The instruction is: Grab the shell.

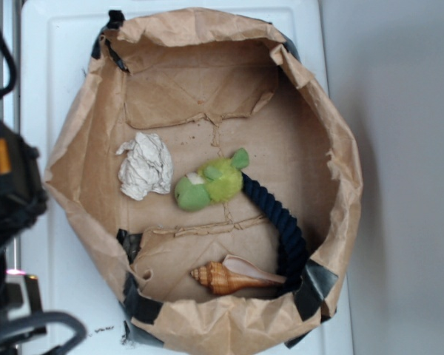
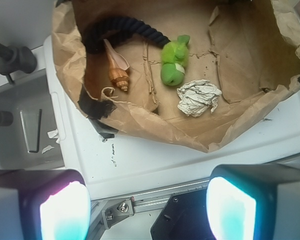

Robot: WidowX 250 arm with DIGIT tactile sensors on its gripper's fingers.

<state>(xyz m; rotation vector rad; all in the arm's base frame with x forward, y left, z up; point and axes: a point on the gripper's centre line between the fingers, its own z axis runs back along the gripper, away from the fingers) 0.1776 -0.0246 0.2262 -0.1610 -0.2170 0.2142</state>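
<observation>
Orange-brown shell (image 1: 233, 278) beside navy rope (image 1: 277, 222) inside paper-lined bin (image 1: 74, 148). Only from wrist: tool (image 2: 149, 205) spread wide, empty, hovering outside bin rim, well apart from shell.

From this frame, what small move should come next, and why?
Probably move the end effector forward over the paper bin's rim toward the shell. Its fingers are spread wide and still outside the bin, while the shell lies untouched beside the dark rope.
</observation>
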